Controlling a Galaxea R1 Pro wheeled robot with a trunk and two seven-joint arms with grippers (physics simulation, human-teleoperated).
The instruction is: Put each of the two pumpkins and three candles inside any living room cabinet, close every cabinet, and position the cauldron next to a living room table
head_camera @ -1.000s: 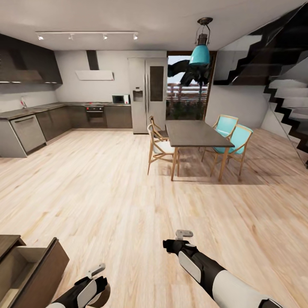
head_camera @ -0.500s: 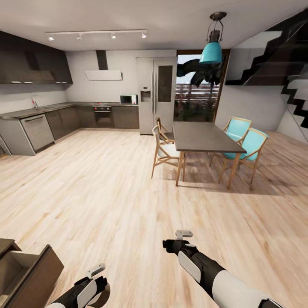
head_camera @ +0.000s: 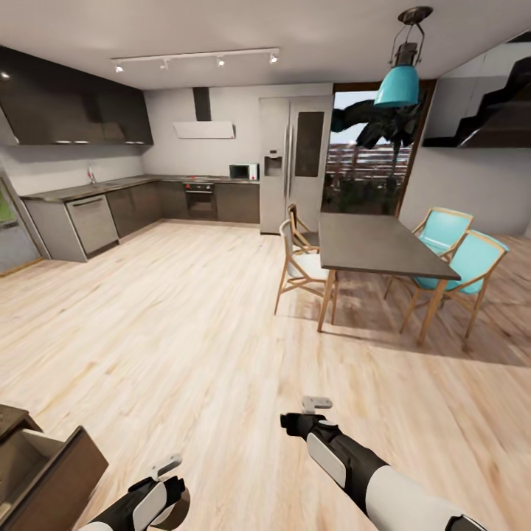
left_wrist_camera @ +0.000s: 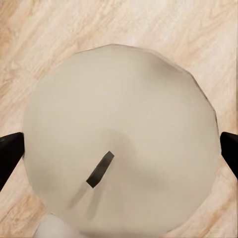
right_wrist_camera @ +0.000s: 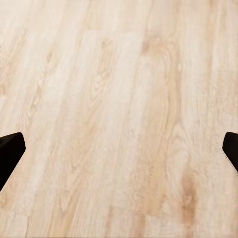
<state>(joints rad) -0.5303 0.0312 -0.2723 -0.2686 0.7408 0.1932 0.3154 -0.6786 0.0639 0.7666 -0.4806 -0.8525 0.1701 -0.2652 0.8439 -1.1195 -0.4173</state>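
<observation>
Head view took in an open room with a pale wood-plank floor (head_camera: pixel 184 346), and I use the dark-topped dining table with wooden legs (head_camera: pixel 380 247) as my landmark. Two turquoise chairs (head_camera: pixel 461 258) stood on its far-right side and two pale wooden chairs (head_camera: pixel 299 265) on its left, a teal pendant lamp (head_camera: pixel 398 82) hanging above it. Beyond the table rose a tall steel fridge (head_camera: pixel 295 162); well to the table's left ran the grey kitchen counter (head_camera: pixel 88 214).

Far from the table, at the near-left corner, the dark-brown low cabinet (head_camera: pixel 44 479) showed a drawer pulled out, its beige inside visible.

The left gripper (head_camera: pixel 168 479) hung low near that drawer. In the left wrist view a stubby pale grey-white candle (left_wrist_camera: pixel 121 144), with a short dark wick, sat between the black fingertips (left_wrist_camera: pixel 10 156); the fingers seemed to be clamped on its sides, above the floor.

The right gripper (head_camera: pixel 318 413) hovered over bare floor nearer the table. In the right wrist view its fingertips (right_wrist_camera: pixel 10 153) stood wide apart, holding nothing.
</observation>
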